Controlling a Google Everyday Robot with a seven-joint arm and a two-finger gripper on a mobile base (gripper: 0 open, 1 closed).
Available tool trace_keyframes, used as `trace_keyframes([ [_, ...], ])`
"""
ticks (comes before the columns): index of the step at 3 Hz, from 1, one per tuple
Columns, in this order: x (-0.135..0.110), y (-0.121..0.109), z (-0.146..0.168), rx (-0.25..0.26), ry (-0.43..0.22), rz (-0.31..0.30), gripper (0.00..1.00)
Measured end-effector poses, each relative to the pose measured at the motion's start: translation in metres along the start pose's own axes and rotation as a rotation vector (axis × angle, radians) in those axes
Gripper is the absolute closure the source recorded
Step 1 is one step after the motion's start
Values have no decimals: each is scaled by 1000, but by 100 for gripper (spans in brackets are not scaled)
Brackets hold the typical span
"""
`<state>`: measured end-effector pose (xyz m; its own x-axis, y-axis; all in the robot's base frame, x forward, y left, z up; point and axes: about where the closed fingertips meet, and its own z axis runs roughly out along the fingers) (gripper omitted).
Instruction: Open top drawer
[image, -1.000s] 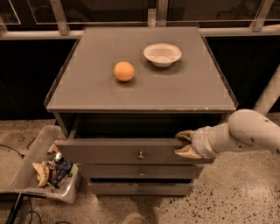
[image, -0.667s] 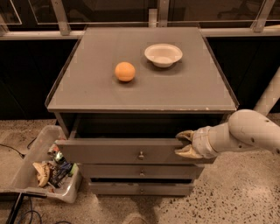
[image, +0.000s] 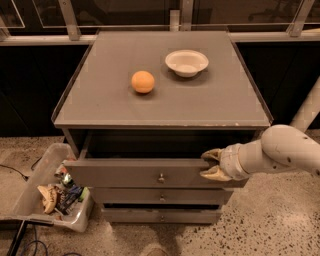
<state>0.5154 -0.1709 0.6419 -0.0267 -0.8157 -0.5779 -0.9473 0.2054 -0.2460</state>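
The top drawer (image: 125, 172) of the grey cabinet is pulled partly out, so a dark gap shows behind its front panel. Its small round metal knob (image: 161, 177) sits at the centre of the panel. My gripper (image: 212, 164) is at the right end of this front panel, reaching in from the right on a white arm (image: 280, 150). Its two tan fingertips (image: 212, 154) stand apart, one at the panel's top edge and one lower against its face. The drawer's inside is hidden in shadow.
Two shorter drawers (image: 161, 198) sit closed below. On the cabinet top (image: 100, 100) lie an orange (image: 143, 81) and a white bowl (image: 186, 62). A clear bin of litter (image: 55, 192) stands on the floor at the left, with cables beside it.
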Motion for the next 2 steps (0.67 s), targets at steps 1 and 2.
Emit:
trace_keyframes([
  [1,0,0,0,0,0,0,37],
  [2,6,11,-3,-10,-7,5,61],
])
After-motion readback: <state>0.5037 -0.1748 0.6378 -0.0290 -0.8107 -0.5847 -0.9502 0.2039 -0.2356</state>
